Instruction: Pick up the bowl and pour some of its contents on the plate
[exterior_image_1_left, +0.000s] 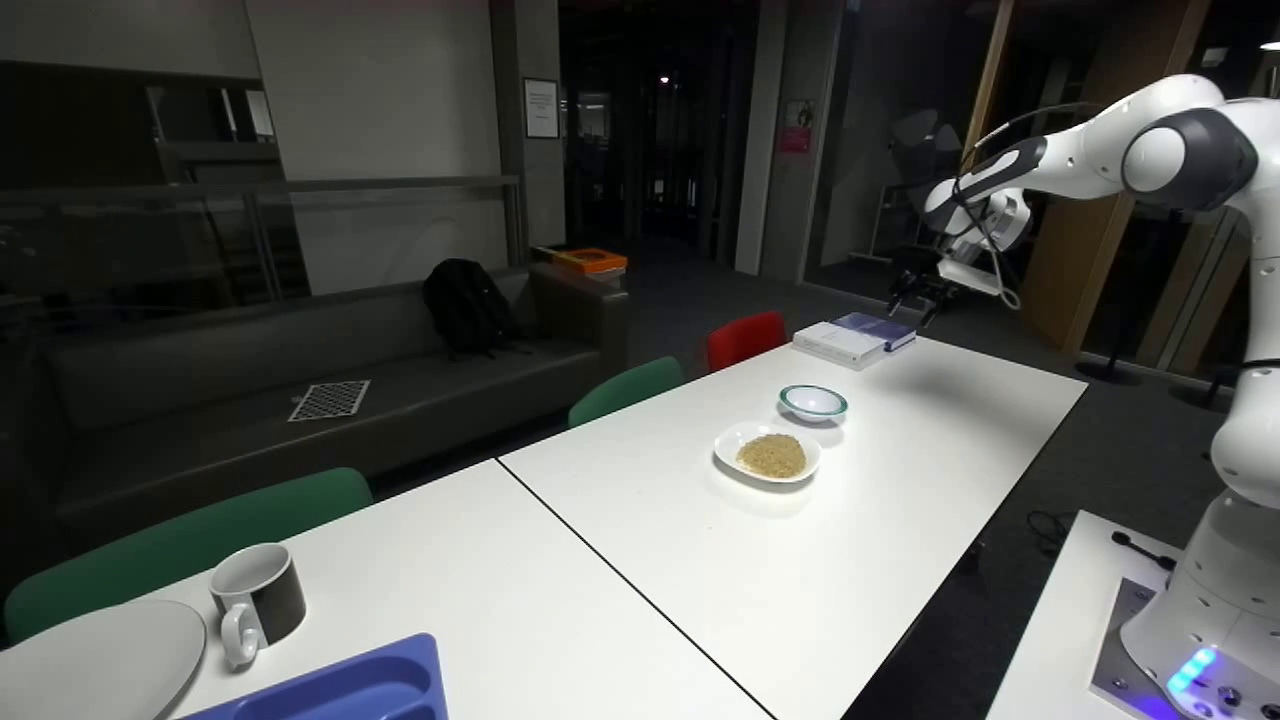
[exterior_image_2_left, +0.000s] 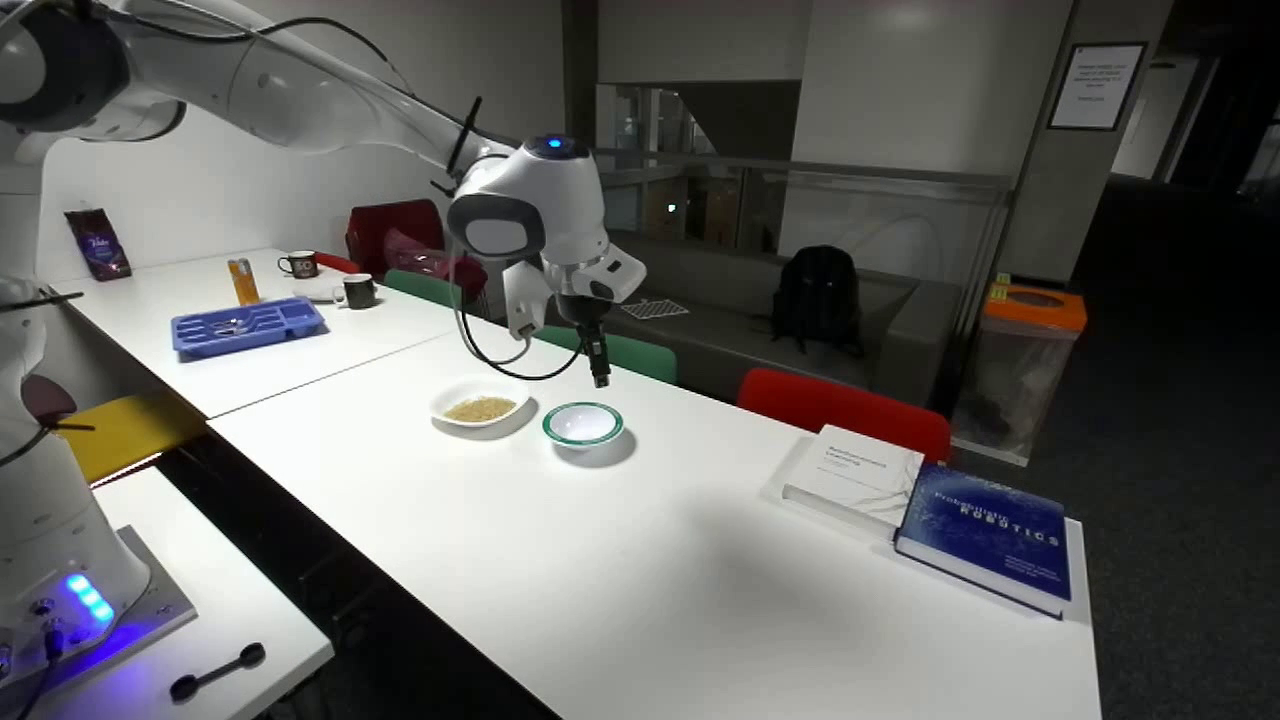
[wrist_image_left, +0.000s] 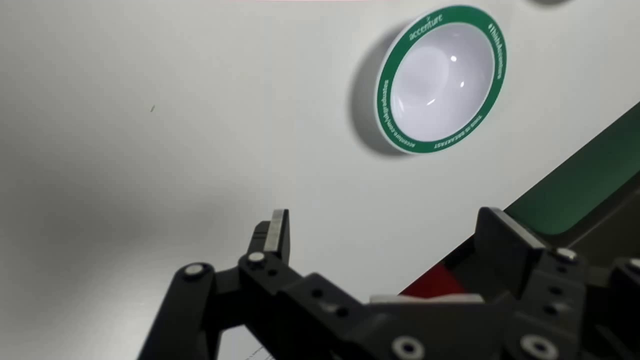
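Fingers (wrist_image_left: 275, 234): spread; we grasp nothing.
Bowl (wrist_image_left: 440, 82): well apart, lower, beyond our fingers in the wrist view.

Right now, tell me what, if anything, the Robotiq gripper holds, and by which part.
Nothing is held, so no part is gripped. The Robotiq gripper stands open; the green-rimmed accenture bowl sits untouched on the white table.

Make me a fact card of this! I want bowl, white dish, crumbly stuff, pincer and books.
Bowl: upright on the table, green rim, nothing inside
White dish: beside the bowl, not touching
Crumbly stuff: tan heap in the white dish
Pincer: raised, open, holding nothing
White book: lying flat on the table
Blue book: flat beside the white book
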